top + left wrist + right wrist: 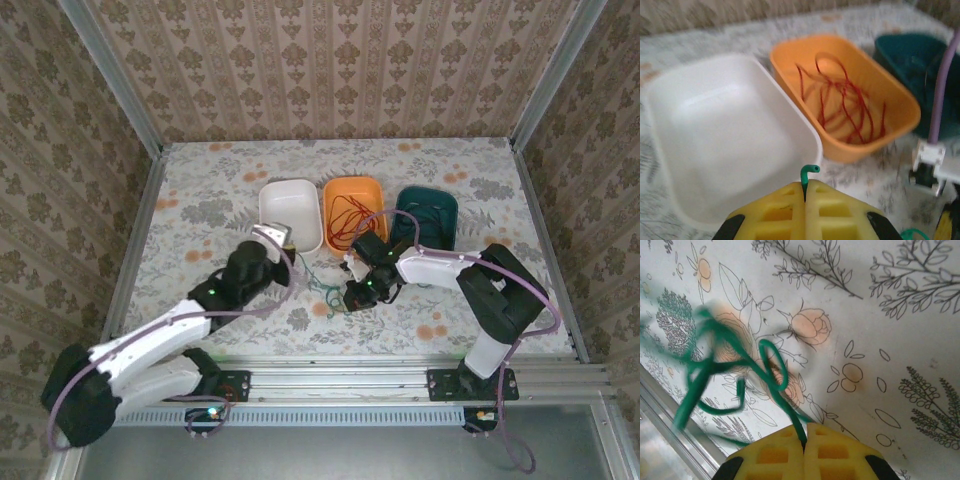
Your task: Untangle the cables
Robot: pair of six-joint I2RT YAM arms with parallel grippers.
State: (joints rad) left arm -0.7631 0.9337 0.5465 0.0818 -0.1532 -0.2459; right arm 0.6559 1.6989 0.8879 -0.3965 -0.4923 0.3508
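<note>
No text, label, brand, number or sign can be read in any of the views.

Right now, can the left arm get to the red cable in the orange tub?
Probably yes: the orange tub lies open just ahead, nothing between it and the red cable. But the left arm's jaws are shut on the green cable.
</note>
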